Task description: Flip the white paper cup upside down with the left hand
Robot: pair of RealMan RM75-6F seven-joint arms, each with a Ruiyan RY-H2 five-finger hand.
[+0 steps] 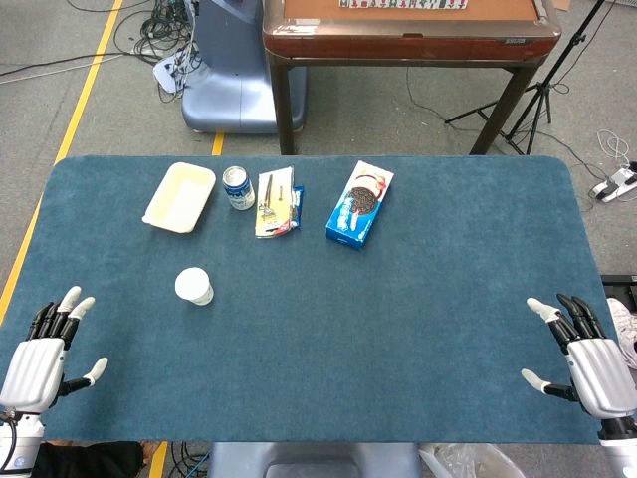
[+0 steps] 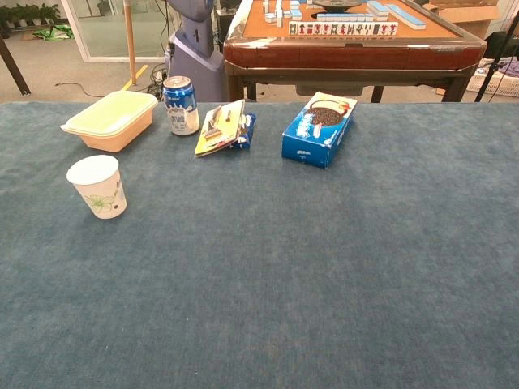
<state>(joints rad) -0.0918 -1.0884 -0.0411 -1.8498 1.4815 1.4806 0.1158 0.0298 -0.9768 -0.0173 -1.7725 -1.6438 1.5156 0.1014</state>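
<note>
The white paper cup (image 1: 194,286) (image 2: 98,186) stands upright, mouth up, on the left part of the blue table; a small green leaf print shows on its side in the chest view. My left hand (image 1: 45,349) hovers over the table's near left corner, fingers spread and holding nothing, well short of the cup and to its left. At the near right corner my right hand (image 1: 585,354) hovers the same way, fingers apart and empty. Neither hand shows in the chest view.
Along the far side of the table (image 1: 398,329) lie a cream tray (image 1: 180,196) (image 2: 111,119), a blue can (image 1: 238,187) (image 2: 181,104), a snack packet (image 1: 277,202) (image 2: 222,127) and a blue cookie box (image 1: 359,203) (image 2: 319,128). A mahjong table (image 1: 408,30) stands beyond.
</note>
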